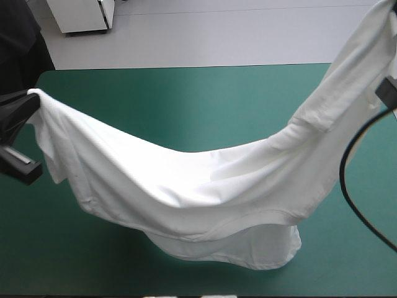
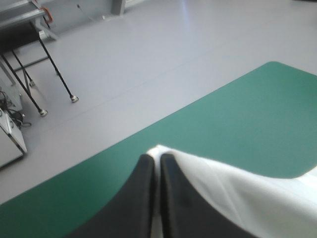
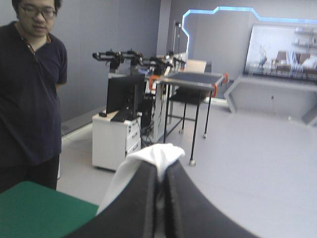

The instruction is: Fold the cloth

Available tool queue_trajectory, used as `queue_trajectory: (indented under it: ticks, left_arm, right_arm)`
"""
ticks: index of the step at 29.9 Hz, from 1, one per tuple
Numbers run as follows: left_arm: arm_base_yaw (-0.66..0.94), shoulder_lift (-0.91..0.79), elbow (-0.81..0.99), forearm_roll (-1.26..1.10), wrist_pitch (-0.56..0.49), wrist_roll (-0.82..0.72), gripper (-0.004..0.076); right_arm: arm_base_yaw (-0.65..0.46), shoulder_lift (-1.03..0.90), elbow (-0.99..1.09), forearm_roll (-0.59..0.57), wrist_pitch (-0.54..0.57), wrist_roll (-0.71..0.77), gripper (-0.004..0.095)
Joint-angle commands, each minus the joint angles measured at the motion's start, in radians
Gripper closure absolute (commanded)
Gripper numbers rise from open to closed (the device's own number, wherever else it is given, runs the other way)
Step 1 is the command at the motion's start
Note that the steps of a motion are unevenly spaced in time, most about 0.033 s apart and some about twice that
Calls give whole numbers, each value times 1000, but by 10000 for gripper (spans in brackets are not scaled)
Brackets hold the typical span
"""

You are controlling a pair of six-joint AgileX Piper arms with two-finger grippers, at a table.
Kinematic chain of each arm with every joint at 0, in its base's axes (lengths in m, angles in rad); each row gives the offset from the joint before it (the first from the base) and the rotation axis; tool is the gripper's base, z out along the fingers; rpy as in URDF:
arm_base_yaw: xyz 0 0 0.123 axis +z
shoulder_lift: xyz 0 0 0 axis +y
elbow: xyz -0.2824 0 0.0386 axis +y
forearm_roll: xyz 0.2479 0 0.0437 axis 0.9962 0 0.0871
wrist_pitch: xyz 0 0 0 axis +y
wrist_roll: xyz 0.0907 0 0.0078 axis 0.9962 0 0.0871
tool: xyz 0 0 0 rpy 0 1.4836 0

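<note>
The T-shirt (image 1: pixel 205 186) is held up over the teal-green table (image 1: pixel 186 93) by two ends. One end is pinched by the left gripper (image 2: pixel 157 161) at the left edge, its black fingers pressed together on the cloth. The other is pinched the same way by the right gripper (image 3: pixel 162 168), held high near the far right corner. The middle sags, and the lowest part seems to rest by the near edge. It is likely held wide so it can be laid flat for folding.

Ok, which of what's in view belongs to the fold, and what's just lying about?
In the job: T-shirt, hanging between both claws; left claw; right claw.
Just there: teal-green cover, the surface under it.
</note>
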Motion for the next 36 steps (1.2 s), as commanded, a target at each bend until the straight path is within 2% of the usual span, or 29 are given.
queue_trajectory:
  ticks: [1, 14, 20, 25, 28, 36]
  left_arm:
    - [-4, 101, -14, 2, -77, -31, 746]
    - [1, 636, -34, -7, -355, -19, 746]
    - [18, 885, -174, -15, -365, -15, 745]
    - [20, 1073, -345, -23, -360, 0, 745]
    - [20, 1141, -405, -52, -358, 0, 745]
    - [59, 1191, -412, -112, -373, 25, 745]
  right_arm:
    - [-6, 67, 66, 2, -76, -28, 921]
    - [-6, 524, 100, -16, -127, -141, 921]
    - [-6, 697, 98, -10, -195, -186, 921]
    - [-6, 787, 94, -16, -206, -195, 921]
    - [-6, 833, 94, -18, -202, -200, 921]
    - [-6, 918, 94, -27, -177, -245, 920]
